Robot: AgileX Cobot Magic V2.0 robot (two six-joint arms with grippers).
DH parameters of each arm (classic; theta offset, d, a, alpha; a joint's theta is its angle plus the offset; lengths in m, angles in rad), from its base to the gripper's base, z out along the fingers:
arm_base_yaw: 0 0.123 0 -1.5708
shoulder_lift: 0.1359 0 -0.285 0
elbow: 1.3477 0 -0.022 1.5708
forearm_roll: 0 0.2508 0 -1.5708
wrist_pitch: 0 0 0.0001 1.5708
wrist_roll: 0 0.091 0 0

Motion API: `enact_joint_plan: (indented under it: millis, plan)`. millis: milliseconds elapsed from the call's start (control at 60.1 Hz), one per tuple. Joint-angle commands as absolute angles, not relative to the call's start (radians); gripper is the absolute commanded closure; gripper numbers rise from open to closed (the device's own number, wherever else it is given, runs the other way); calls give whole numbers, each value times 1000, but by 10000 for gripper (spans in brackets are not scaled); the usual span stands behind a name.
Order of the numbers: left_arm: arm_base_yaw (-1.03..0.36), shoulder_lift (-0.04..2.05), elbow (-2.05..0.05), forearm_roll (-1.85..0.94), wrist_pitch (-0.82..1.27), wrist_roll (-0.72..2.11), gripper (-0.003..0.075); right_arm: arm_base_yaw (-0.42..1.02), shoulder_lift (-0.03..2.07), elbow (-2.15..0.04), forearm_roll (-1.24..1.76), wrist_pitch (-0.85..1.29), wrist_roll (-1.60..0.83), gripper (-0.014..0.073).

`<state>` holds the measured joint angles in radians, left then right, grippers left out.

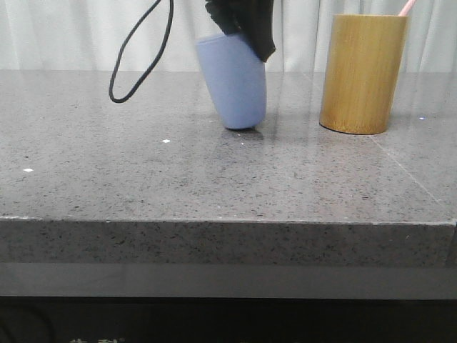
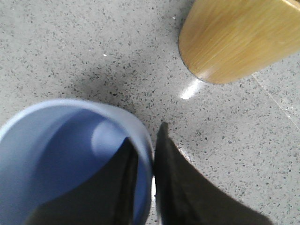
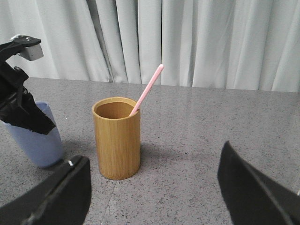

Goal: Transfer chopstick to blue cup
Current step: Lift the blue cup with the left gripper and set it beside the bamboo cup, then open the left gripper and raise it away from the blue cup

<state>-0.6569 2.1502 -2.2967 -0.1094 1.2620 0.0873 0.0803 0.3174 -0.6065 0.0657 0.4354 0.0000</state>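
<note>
Against the rim of the bamboo holder (image 3: 117,140) the chopstick (image 3: 149,89) is leaned, its upper end free: light, stiff, slick, best pinched there. Right gripper (image 3: 152,185) jaws are spread wide. The tilted blue cup (image 1: 233,82) is pinched at its wall by the left gripper (image 2: 143,180).

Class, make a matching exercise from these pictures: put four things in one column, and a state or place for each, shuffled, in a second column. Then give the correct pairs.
Column 1
1. blue cup
2. chopstick
3. bamboo holder
4. right pincer

Column 2
A. leaning in the bamboo holder
B. open, holding nothing
C. tilted, rim gripped by the left pincer
D. standing upright on the stone table

Pairs: 1-C, 2-A, 3-D, 4-B
</note>
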Motion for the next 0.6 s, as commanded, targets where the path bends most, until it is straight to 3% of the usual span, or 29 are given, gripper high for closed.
enact_joint_plan:
  millis: [0, 283, 482, 582]
  plan:
    - [-659, 2094, -2327, -123, 1267, 78, 544, 80, 336, -641, 59, 347, -8, 22]
    - [-659, 2094, -2327, -123, 1267, 78, 390, 80, 336, -641, 59, 347, -8, 22]
    - [-659, 2094, -2327, -110, 1267, 78, 179, 80, 336, -641, 59, 347, -8, 22]
    - [-659, 2092, -2327, -110, 1267, 78, 159, 80, 336, -641, 59, 347, -8, 22]
